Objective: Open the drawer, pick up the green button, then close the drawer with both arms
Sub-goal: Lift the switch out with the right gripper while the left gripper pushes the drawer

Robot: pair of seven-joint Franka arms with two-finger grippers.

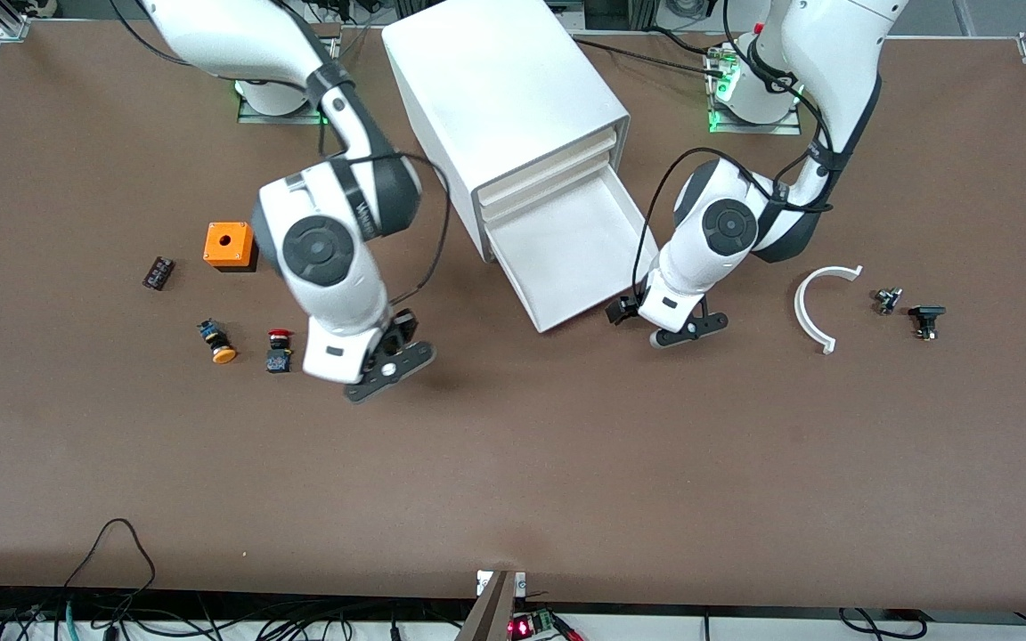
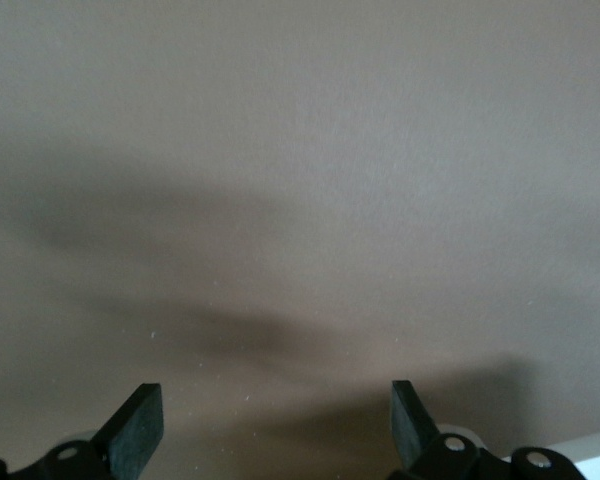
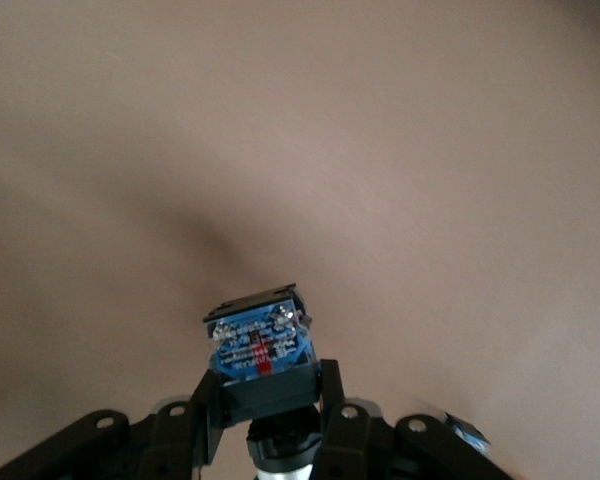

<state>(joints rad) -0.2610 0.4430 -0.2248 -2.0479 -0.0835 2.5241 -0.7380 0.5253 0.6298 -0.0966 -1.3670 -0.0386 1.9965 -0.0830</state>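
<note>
Right gripper (image 1: 391, 363) hangs over the bare brown table (image 1: 513, 481), between the red-capped button (image 1: 279, 349) and the open drawer (image 1: 566, 258), and its fingers are closed narrowly on a small part with a blue-black body. In the right wrist view this part (image 3: 260, 345) sits clamped between the fingers (image 3: 208, 395) with its blue contact block facing the camera; its cap is hidden, so the green colour cannot be confirmed, but I judge it is the button of the task. Left gripper (image 1: 689, 329) is low over the table just beside the corner of the pulled-out drawer, and its fingers (image 2: 135, 425) stand wide apart with nothing between them. The drawer is the lowest one of the white cabinet (image 1: 504, 107); it is pulled out far and its tray looks empty. An orange-capped button (image 1: 217, 343), an orange box (image 1: 229, 246) and a small dark part (image 1: 158, 272) lie toward the right arm's end of the table, and a white curved piece (image 1: 816, 307) with two small dark parts (image 1: 909, 307) lies toward the left arm's end. It seems that opening and taking are done, and closing is the step in hand. The next move probably asks the left gripper to come squarely against the drawer front and push it straight in, while the right arm carries the button away or puts it down.
</note>
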